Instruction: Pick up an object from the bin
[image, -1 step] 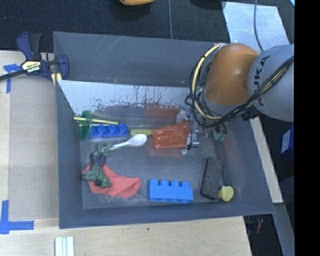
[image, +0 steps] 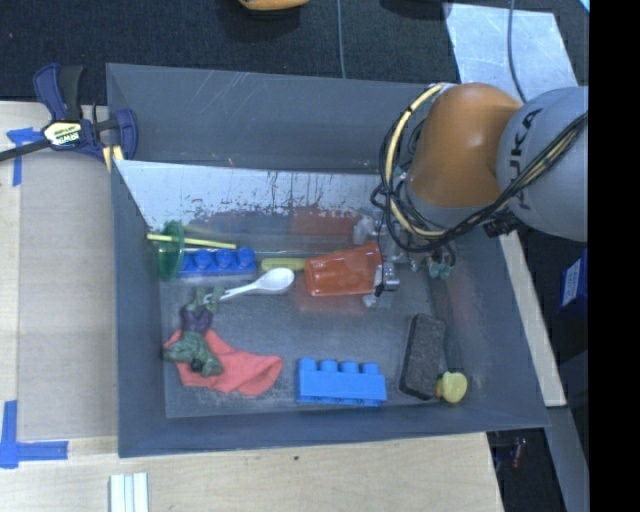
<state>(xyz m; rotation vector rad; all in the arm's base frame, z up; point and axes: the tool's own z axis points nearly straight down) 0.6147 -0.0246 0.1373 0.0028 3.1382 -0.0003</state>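
Hanging at the right end of the translucent orange cup (image: 338, 274), whose long axis is laid left to right, the gripper (image: 385, 272) is seen, open or closed cannot be told.

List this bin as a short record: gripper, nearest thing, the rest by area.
gripper: right of mid-bin, at the right end of the orange cup
nearest thing: orange cup, translucent, lying on its side
front: front blue brick, dark sponge, small yellow ball
left: red cloth with a green toy at its left end, white spoon, back blue brick
held thing: cannot tell
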